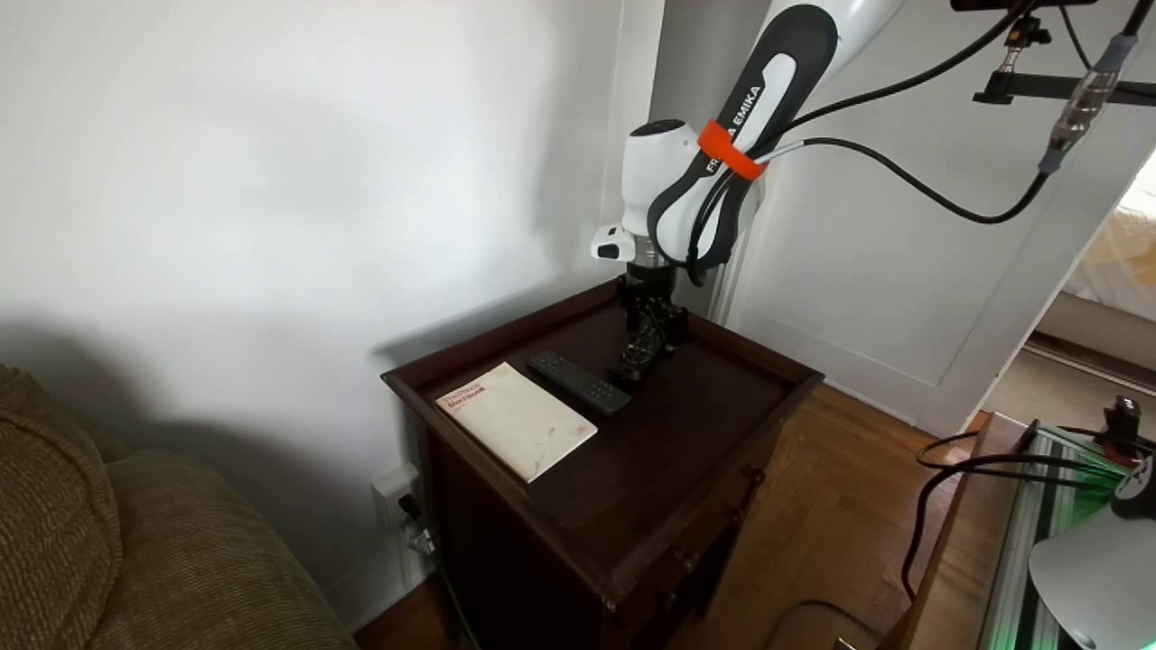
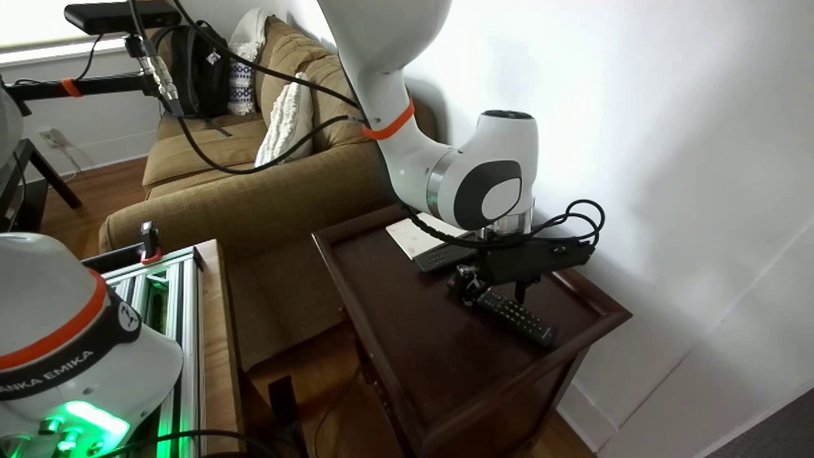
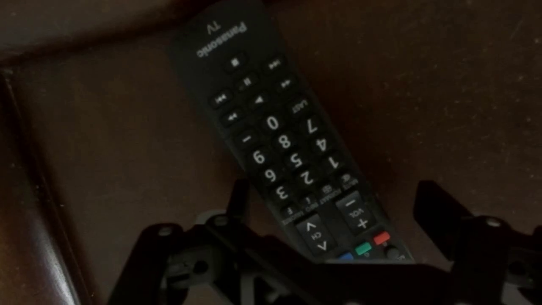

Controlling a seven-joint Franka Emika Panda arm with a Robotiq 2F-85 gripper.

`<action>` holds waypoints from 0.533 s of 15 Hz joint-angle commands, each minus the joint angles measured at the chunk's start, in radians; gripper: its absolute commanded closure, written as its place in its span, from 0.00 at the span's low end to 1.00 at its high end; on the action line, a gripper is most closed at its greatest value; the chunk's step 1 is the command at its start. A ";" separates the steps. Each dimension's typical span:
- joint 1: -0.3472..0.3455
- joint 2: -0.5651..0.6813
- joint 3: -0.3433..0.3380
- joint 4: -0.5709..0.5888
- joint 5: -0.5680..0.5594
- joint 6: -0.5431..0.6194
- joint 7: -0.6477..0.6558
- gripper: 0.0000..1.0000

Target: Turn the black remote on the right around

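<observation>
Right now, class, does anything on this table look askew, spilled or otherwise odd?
The black remote by the open gripper looks slightly askew: in the wrist view it isn't square with the table rim. The other remote lines up alongside the booklet. I see nothing spilled.

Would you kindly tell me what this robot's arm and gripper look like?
The arm is white and rounded, with dark panels, white lettering including EMIKA, an orange strap and black cables. The gripper is black, with two blunt fingers.
</observation>
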 commanded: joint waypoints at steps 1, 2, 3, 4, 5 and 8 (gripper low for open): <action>-0.001 0.027 0.005 0.032 0.011 -0.031 -0.044 0.26; 0.000 0.029 0.005 0.034 0.012 -0.031 -0.048 0.30; 0.000 0.031 0.005 0.037 0.012 -0.033 -0.049 0.38; 0.001 0.033 0.004 0.040 0.012 -0.033 -0.050 0.47; 0.002 0.035 0.003 0.042 0.012 -0.033 -0.051 0.54; -0.001 0.035 0.007 0.048 0.023 -0.048 -0.051 0.69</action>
